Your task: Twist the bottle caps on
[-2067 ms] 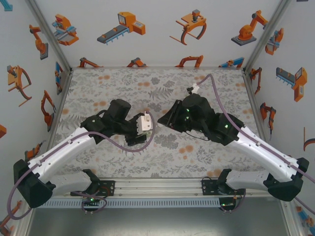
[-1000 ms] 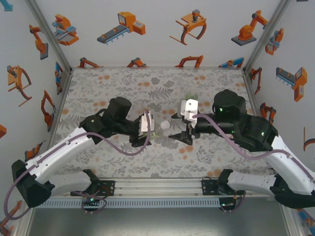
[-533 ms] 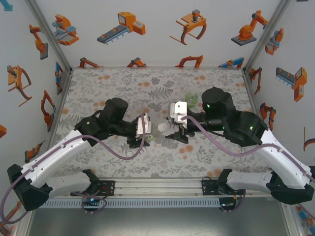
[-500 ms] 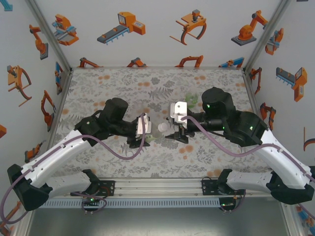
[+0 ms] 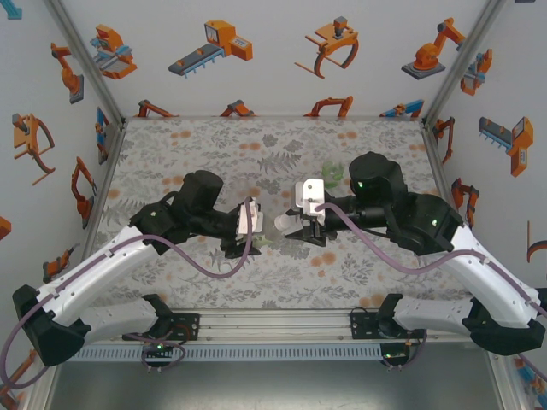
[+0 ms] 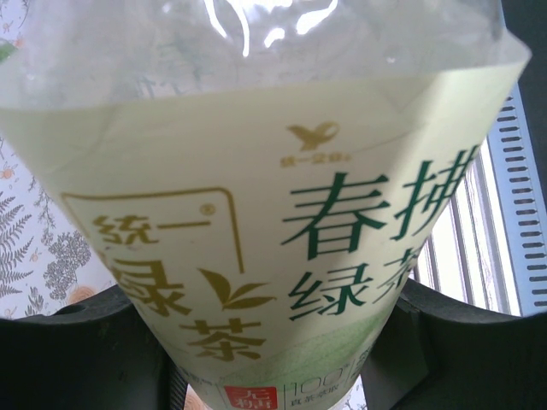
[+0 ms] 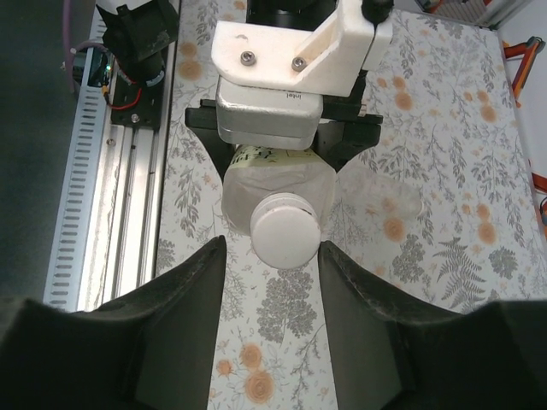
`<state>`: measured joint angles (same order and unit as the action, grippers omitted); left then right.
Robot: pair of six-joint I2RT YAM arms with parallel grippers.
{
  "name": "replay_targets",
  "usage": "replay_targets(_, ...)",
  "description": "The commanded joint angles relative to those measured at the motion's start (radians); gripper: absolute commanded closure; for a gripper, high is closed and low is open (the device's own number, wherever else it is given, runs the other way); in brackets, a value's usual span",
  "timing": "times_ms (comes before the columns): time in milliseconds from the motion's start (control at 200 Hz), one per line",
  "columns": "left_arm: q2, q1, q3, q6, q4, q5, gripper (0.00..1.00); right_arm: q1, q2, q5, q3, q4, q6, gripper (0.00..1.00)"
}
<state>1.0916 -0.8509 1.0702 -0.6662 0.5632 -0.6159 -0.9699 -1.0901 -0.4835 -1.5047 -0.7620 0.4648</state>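
Centre of the top view: the left tool is clamped on the labelled bottle, held sideways; we cannot judge its contents. A white cap sits on its mouth, between the fingers of the right tool; we cannot tell whether they pinch it. Upper right of centre, a green-tinted bottle is half hidden by the right arm.

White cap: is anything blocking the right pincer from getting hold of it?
Nothing visible does. The cap sits on the neck of the bottle, directly between the two fingers of the right pincer.
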Motion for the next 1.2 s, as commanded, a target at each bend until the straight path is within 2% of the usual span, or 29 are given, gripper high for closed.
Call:
replay_targets(0, -0.013, -0.007, 0.005, -0.023, 0.019, -0.021, 1.0, 0.002, -0.001, -0.038, 0.002, 0.039, 0.003, 0.57)
replay_targets(481, -0.019, -0.007, 0.003, -0.029, 0.027, -0.022, 1.0, 0.003, -0.014, -0.046, 0.015, 0.082, -0.025, 0.57)
replay_targets(696, -0.018, -0.007, 0.003, -0.03, 0.027, -0.015, 1.0, 0.002, -0.016, -0.048, 0.013, 0.065, -0.043, 0.71)
replay_targets(796, -0.013, -0.007, 0.002, -0.033, 0.027, -0.01, 1.0, 0.003, -0.01, -0.031, 0.028, 0.084, -0.097, 0.8)
replay_targets(931, -0.008, -0.007, 0.0, -0.028, 0.01, 0.011, 1.0, 0.002, -0.004, 0.106, 0.065, 0.163, -0.335, 1.0)
replay_targets(1072, -0.004, -0.007, -0.017, -0.006, -0.037, 0.073, 1.0, 0.002, -0.003, 0.385, 0.106, 0.223, -0.812, 1.0)
replay_targets(1197, 0.001, -0.007, -0.032, 0.01, -0.076, 0.128, 1.0, 0.002, -0.024, 0.622, 0.101, 0.09, -1.298, 1.0)
